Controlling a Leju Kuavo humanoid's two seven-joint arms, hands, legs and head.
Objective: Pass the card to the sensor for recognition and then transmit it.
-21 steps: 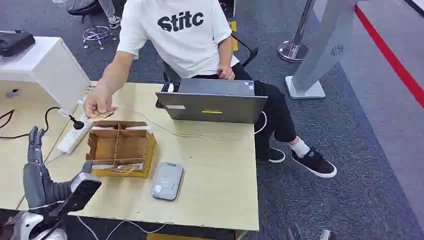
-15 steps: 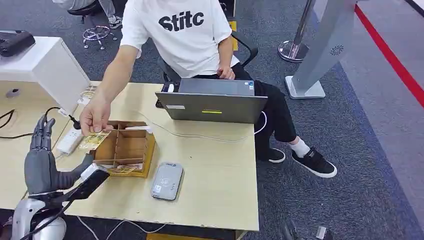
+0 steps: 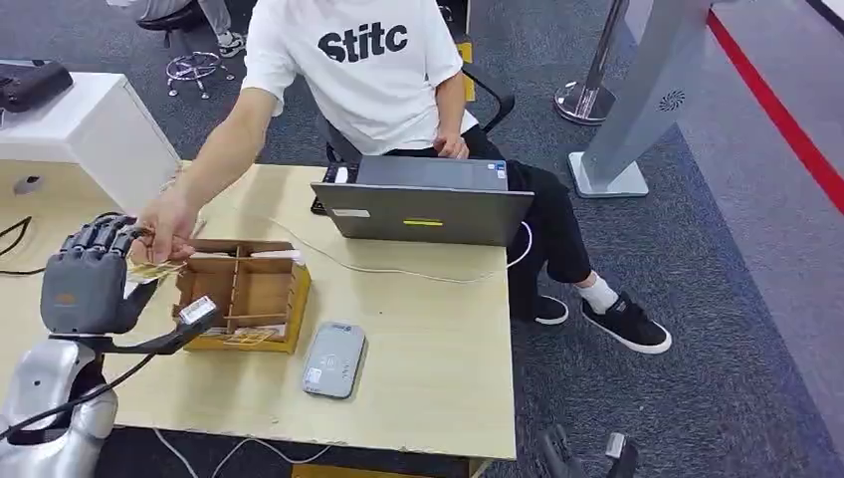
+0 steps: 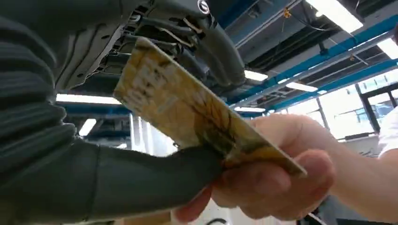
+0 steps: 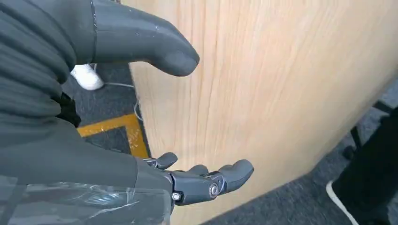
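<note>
Left hand (image 3: 85, 282) raised above the table's (image 3: 428, 358) left part, palm away from the head camera, fingers curled over at the top. A yellow patterned card (image 3: 151, 269) sits at its fingertips; in the wrist view the card (image 4: 197, 115) lies between the thick grey thumb (image 4: 155, 180) and the darker fingers above it. The thumb presses the card's underside. A person's hand (image 3: 167, 227) pinches the same card from the other end, thumb and fingers clamped on it (image 4: 277, 183). So both hold the card at once; whether the robot's fingers are fully closed on it I cannot tell.

Just right of the left hand: an open cardboard box (image 3: 244, 291) with dividers, more cards lying in its near compartments. Right of the box, on the table's near part, a grey card sensor (image 3: 332, 359) lying flat, well apart from the card. Beyond the box, a closed-angle laptop (image 3: 426, 204) with its back to the camera, a white cable (image 3: 398, 271) running past it across the table. The person, in a white printed T-shirt (image 3: 363, 60), sits behind the laptop, one arm stretched out to the card.

Right hand (image 5: 141, 140) hangs low beside the table's edge, fingers apart and loosely bent, thumb out, nothing in it.
</note>
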